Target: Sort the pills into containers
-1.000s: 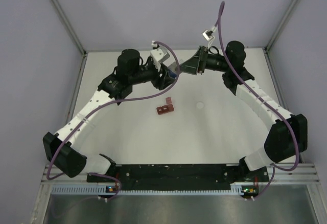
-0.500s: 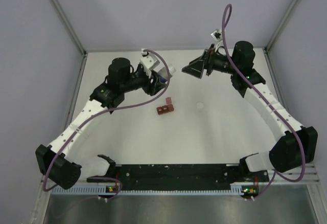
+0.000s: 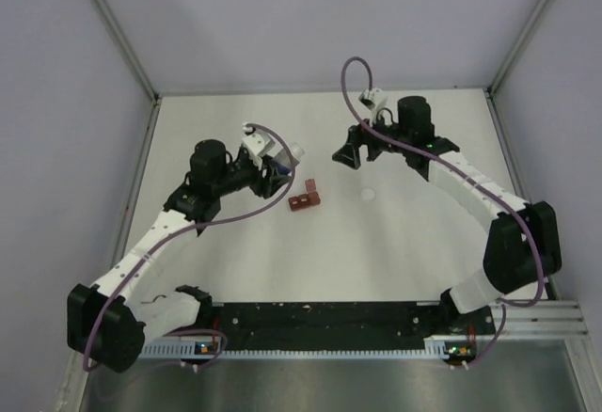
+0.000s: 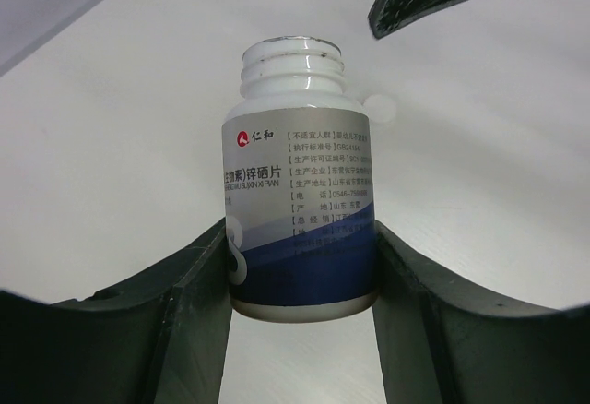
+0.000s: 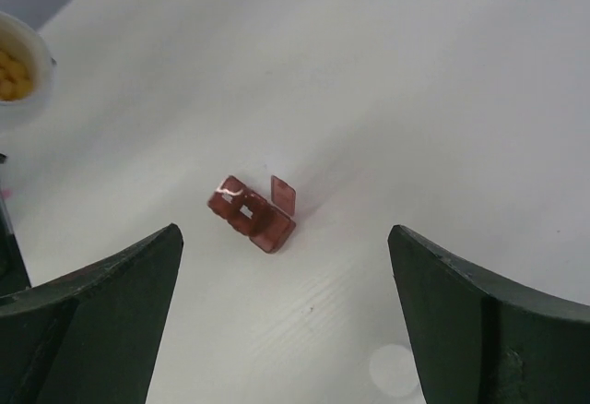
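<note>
Pills (image 5: 11, 72) sit in the uncapped bottle (image 4: 297, 183) clamped by the left gripper (image 4: 300, 270), near the containers (image 3: 305, 199); the right gripper (image 3: 345, 155) hovers spread and empty, also near them. A slow tilt over one compartment should limit spills.

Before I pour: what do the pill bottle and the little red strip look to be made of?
The bottle looks like glossy white plastic, given the moulded screw thread at its open neck and soft highlights; a printed label wraps it. The container strip is probably thin red-brown plastic, somewhat translucent and shiny; its raised flap looks lighter and its edges catch small glints.
</note>
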### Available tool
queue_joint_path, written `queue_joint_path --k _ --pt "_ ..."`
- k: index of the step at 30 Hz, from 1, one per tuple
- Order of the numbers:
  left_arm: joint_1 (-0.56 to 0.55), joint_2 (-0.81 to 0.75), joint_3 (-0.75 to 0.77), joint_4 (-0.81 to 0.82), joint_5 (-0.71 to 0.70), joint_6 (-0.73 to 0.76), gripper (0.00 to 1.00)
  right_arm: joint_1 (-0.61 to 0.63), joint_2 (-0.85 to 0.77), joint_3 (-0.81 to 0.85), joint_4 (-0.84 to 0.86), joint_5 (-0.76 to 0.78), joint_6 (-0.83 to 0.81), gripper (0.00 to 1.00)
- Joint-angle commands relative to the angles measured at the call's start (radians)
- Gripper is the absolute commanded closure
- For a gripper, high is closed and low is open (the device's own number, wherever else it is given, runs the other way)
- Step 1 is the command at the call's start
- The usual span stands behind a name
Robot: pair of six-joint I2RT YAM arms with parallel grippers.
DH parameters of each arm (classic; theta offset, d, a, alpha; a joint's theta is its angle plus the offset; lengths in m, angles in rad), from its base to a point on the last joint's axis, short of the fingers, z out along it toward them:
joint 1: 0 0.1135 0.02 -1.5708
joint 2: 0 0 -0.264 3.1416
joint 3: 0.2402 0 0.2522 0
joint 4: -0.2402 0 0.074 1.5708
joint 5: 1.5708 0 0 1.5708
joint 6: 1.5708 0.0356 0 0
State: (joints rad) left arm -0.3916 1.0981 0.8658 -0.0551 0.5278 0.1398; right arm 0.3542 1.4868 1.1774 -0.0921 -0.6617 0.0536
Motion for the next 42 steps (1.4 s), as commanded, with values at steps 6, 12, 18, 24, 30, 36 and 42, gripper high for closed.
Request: queue_joint_path --k 6,12,18,24,30,36,42 --pt "0.031 -0.087 -0.166 0.176 0.119 0.05 1.0 0.107 0.217 0.066 -0.035 0.085 -0.277 0.12" --pt "0.037 -0.101 -0.252 0.187 0.159 0.115 1.0 0.146 0.332 0.126 -0.07 0.077 -0.35 0.17" --pt "0.043 -0.113 -0.264 0.089 0.216 0.217 1.0 0.164 0.44 0.226 -0.129 0.047 -0.411 0.2" --pt "0.043 -0.104 -0.249 0.023 0.25 0.27 1.0 0.172 0.539 0.329 -0.193 0.019 -0.451 0.26" --pt "0.046 -0.089 -0.237 0.015 0.261 0.276 1.0 0.18 0.587 0.367 -0.236 -0.012 -0.494 0.3" --pt "0.045 -0.072 -0.222 0.006 0.262 0.277 1.0 0.187 0.615 0.383 -0.256 -0.036 -0.524 0.33" --pt "0.046 -0.061 -0.199 -0.011 0.264 0.285 1.0 0.192 0.635 0.413 -0.268 -0.056 -0.546 0.35"
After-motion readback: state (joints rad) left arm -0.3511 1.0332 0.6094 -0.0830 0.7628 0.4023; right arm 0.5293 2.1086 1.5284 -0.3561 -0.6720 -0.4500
